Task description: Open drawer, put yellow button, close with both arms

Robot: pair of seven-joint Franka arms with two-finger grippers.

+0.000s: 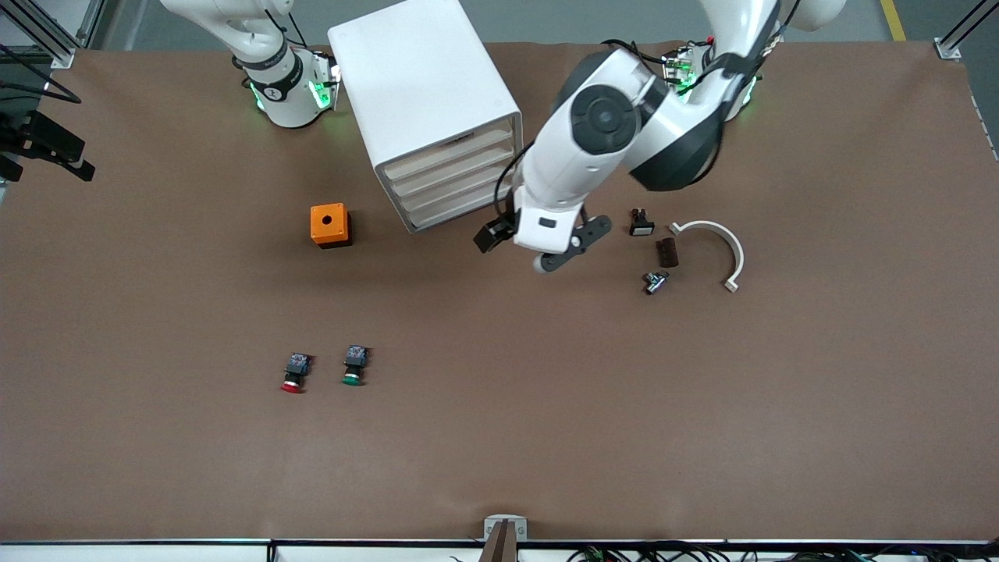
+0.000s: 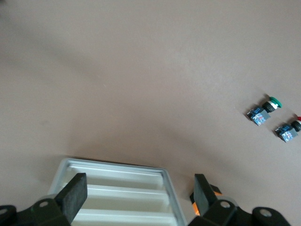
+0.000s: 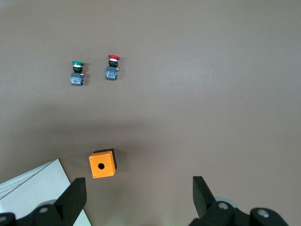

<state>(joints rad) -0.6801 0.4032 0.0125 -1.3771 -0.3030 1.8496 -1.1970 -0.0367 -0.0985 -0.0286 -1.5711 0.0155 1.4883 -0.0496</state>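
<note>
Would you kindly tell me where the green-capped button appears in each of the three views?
Front view: green-capped button low on the table, beside the red-capped button.
Left wrist view: at the picture's edge, above the cabinet.
Right wrist view: near the top.
Shared landmark: the red-capped button, always alongside it.

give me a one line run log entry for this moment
drawer: shut | left end effector: open, over table in front of cabinet | right end effector: open, arm waits | yellow button: on table
</note>
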